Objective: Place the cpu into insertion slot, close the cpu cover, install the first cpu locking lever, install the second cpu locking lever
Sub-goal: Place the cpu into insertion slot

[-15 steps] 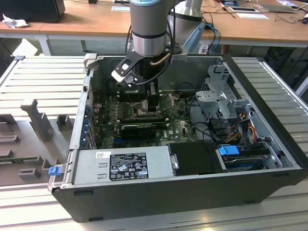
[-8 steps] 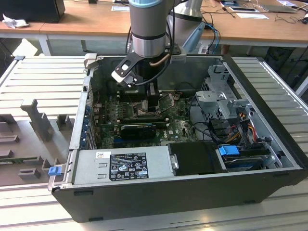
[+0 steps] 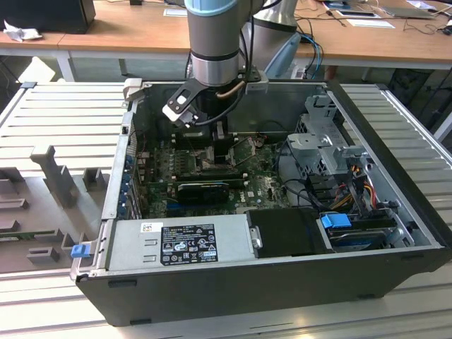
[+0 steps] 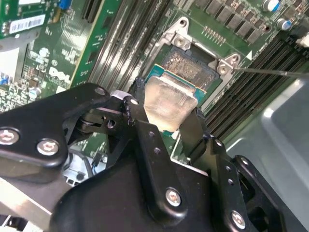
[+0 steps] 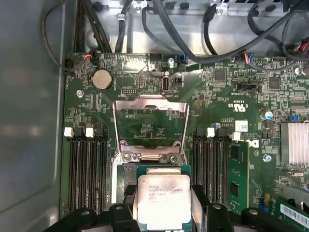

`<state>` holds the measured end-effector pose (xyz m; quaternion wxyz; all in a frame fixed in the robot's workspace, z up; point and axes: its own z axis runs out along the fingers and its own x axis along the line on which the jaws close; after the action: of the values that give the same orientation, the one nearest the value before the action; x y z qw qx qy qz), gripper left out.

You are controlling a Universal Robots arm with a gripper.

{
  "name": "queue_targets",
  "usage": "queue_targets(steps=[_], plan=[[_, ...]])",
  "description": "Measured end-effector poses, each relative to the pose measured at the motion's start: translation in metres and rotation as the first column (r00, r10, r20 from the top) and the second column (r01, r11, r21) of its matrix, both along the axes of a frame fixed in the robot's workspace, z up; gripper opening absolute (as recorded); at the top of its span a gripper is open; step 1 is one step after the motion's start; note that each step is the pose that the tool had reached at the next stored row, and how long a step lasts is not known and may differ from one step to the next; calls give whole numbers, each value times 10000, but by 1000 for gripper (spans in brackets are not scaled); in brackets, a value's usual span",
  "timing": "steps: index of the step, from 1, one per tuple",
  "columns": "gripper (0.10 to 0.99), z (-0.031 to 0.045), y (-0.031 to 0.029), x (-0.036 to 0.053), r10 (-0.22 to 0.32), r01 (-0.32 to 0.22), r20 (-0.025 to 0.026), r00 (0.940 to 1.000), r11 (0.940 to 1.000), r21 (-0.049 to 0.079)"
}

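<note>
My gripper [image 4: 168, 105] is shut on the cpu [image 4: 170, 99], a pale silver square chip pinched at two opposite edges by the black fingers [image 4: 141, 113]. In both wrist views the cpu [image 5: 163, 198] hangs close over the insertion slot [image 4: 187, 65], covering most of it. I cannot tell whether the chip touches the slot. The cpu cover [image 5: 149, 103] stands swung open past the slot's far edge, with board showing through its window. In the exterior view the gripper [image 3: 210, 145] is low inside the open computer case, over the motherboard [image 3: 254, 187].
Memory slots [image 5: 87, 169] flank the socket on both sides. A thin metal lever rod [image 4: 270, 72] sticks out beside the socket. Cables [image 5: 203, 38] run along the case wall beyond the board. A power supply [image 3: 183, 244] and drive cage [image 3: 328, 141] fill the case's other parts.
</note>
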<state>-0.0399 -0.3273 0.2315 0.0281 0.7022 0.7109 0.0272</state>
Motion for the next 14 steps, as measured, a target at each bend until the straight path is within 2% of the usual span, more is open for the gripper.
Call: queue_targets(steps=[11,14], plan=[[529,-169,72,-49,-95,95,0,10000,10000,1],[529,-188,77,-50,-186,186,0,9998,9998,1]])
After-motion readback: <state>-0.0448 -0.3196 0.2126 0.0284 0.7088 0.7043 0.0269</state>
